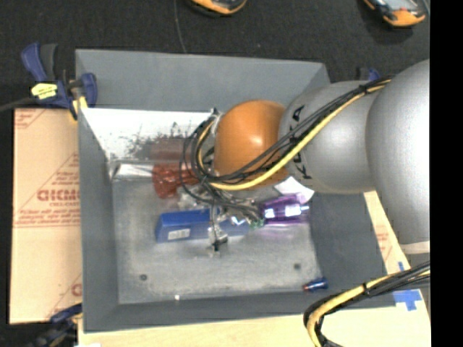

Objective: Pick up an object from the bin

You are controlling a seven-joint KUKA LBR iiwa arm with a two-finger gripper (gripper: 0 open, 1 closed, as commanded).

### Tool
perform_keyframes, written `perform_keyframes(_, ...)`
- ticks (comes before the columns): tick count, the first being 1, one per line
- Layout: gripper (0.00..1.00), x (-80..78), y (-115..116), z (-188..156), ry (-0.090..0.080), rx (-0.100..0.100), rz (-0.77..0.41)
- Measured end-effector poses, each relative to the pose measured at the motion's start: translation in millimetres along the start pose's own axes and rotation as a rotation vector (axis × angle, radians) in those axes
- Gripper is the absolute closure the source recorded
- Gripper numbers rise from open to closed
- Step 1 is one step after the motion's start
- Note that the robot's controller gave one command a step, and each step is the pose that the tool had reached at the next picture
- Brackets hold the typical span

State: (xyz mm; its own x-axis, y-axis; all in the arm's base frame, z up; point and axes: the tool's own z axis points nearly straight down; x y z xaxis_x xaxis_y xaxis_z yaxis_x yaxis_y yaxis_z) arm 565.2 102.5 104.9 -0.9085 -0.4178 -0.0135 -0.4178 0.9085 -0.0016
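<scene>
The job is to lift one thing out of the grey bin [101, 266], and I think the grab step is the one in hand. The claw [216, 236] is low in the middle of the bin, right at the right end of a flat blue box [181, 227] with a pale label. The box lies on the bin floor, a bit left of the middle. It looks like the thing to pick, but that is my guess from where the claw is. I cannot tell if the claw is open or closed. The round orange cover [246, 142] on the wrist and its cables hide most of it.

A purple thing [286, 212] lies just right of the claw. A red thing [168, 181] sits on the far side of the box. A tiny blue thing [315, 285] is well apart, in the near right corner.

For the next move, the claw has to have a good hold on the box and then go straight up. It is at one end of the box, so the box could tip or slip — a slow lift would help. The purple thing is close and could get bumped.

The big silver arm [362, 143] comes in from the right, over the bin's right wall. It bends at the wrist so the claw points down at the floor.
</scene>
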Motion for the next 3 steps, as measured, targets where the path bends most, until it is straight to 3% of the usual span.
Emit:
perform_keyframes(1, 1.00, -10.4, -12, -14, -0.007, 0.000, 0.251)
perform_keyframes(2, 1.00, -10.4, -12, -14, -0.007, 0.000, 0.252)
perform_keyframes(3, 1.00, -7.3, -16, -71, -0.002, 0.001, 0.249)
